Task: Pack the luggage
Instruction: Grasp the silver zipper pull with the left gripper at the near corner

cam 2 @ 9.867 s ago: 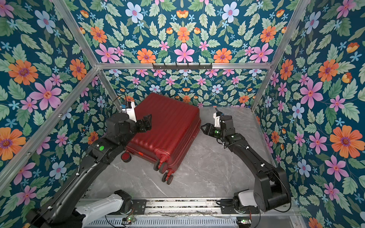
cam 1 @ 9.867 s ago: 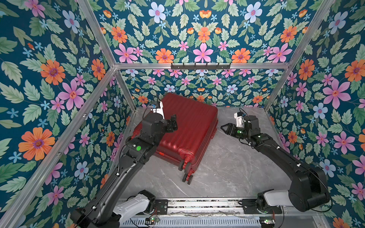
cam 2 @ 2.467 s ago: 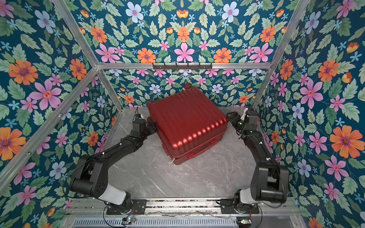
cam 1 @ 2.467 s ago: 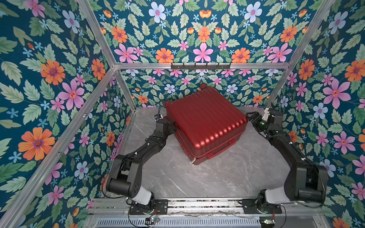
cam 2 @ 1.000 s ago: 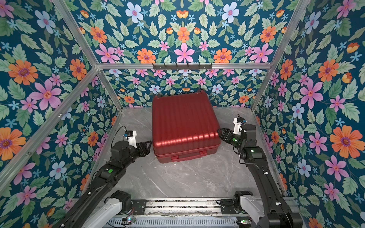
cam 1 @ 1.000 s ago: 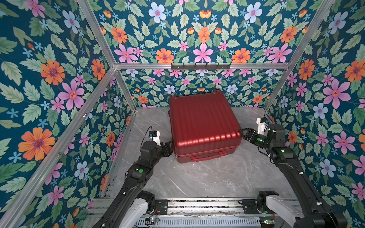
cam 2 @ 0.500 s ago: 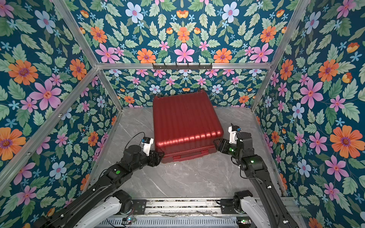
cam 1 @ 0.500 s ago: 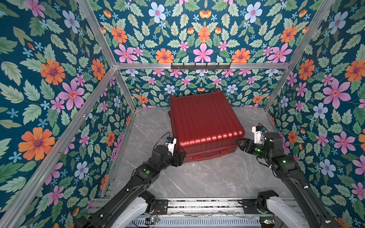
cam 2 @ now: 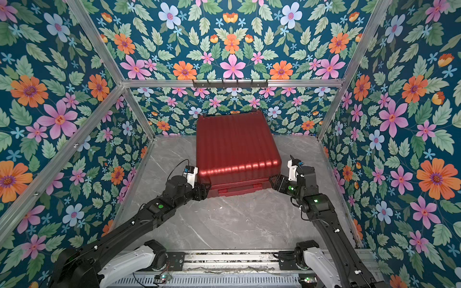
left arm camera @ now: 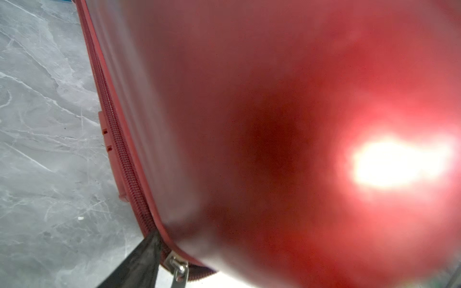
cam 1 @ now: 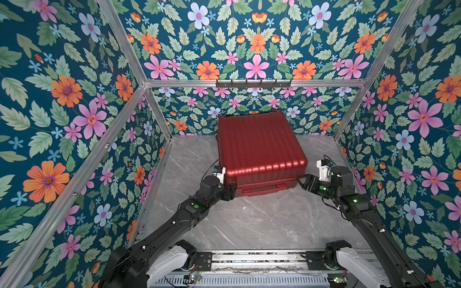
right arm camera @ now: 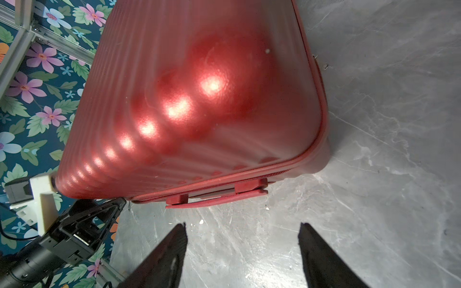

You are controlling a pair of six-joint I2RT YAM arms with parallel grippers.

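— Where's the luggage [cam 1: 259, 147] from where you stand?

— Flat on the marble tabletop [cam 1: 249, 224], closed. It's towards the back and about the middle, with its far end up by the flowered back wall [cam 1: 194, 104]. Both top views show the ribbed red shell facing up, and the side handle [right arm camera: 217, 198] is turned towards the arms.

— And the left gripper [cam 1: 233, 192]?

— Down at the near left corner of the case, hard against it (so close that its own camera gets mostly a red blur). One dark finger [left arm camera: 139, 261] shows there, beside the zipper [left arm camera: 119, 149] and just next to the metal zipper pull [left arm camera: 178, 269]. The other finger is out of sight, so I can't tell whether it's spread or pinching something.

— The right gripper [cam 1: 300, 180]?

— Just off the near right corner, pointing at it and clear of the shell. In its wrist view the two fingers [right arm camera: 174, 249] stand wide apart with only bare marble between them. It's released and holding nothing.

— Is the zip done up?

— Along the stretch I can see, yes, the teeth are together.
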